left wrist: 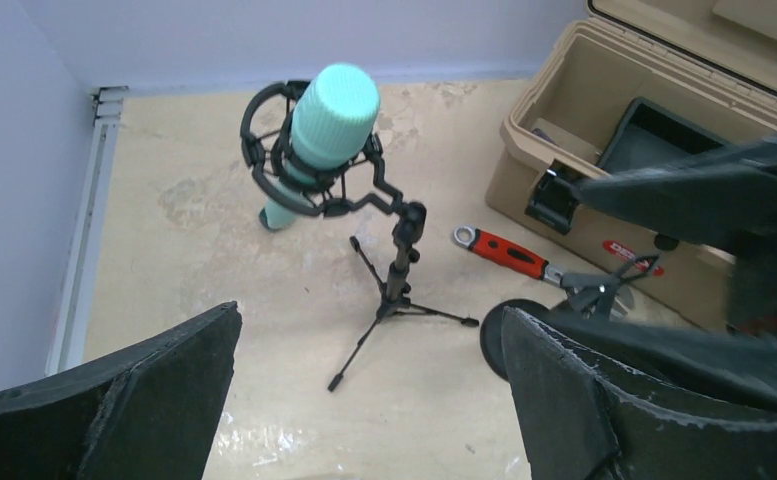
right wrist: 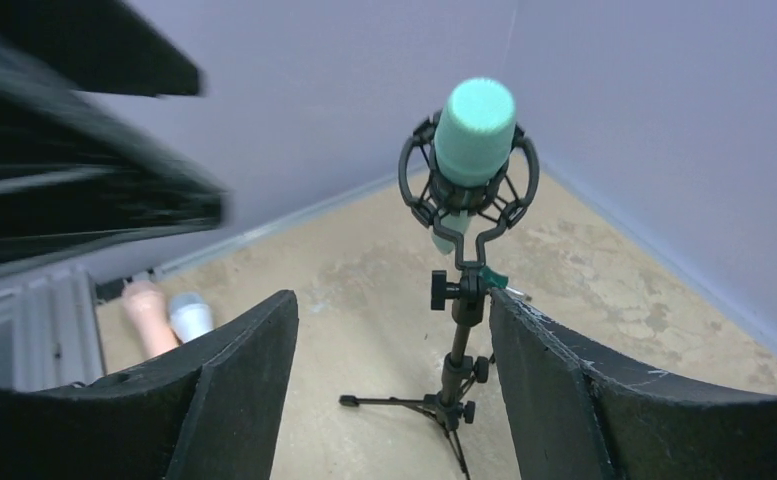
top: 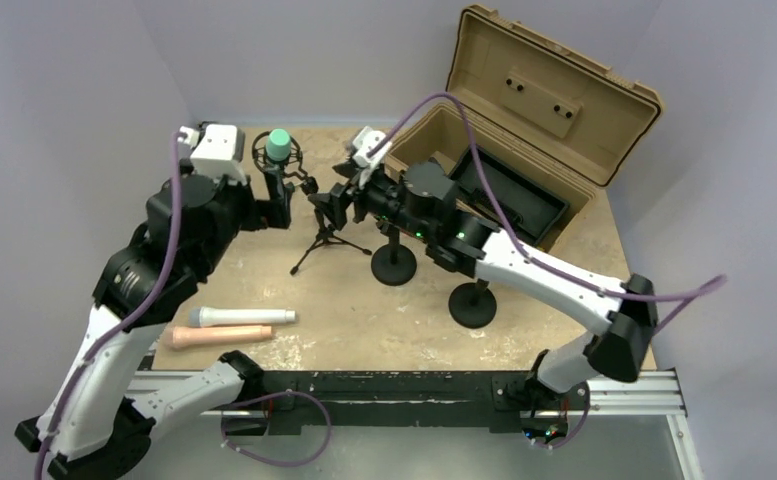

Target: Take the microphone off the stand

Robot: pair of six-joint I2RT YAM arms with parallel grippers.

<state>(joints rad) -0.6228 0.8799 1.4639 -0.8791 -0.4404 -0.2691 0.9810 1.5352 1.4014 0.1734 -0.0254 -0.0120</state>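
Two arms flank the tripod stand [right wrist: 456, 370], where the mint microphone [right wrist: 474, 120] sits cradled in its shock mount [right wrist: 411, 185] (untouched by either claw). The left gripper [left wrist: 369, 320] and right gripper [right wrist: 392, 300] hang spread wide, seemingly one to steady, one to lift.

Matt mint microphone [left wrist: 332, 110], thin black metal stand [left wrist: 399, 275] — worn, blotchy tabletop [left wrist: 204, 250], tan plastic case [left wrist: 524, 170].

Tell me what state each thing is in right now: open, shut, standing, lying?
tripod stand: upright.
green microphone: clipped into the stand's top.
tan case: lid open.
left gripper: open, empty.
right gripper: open, empty.
white microphone: lying flat.
pink microphone: lying flat.
red wrench: lying flat.
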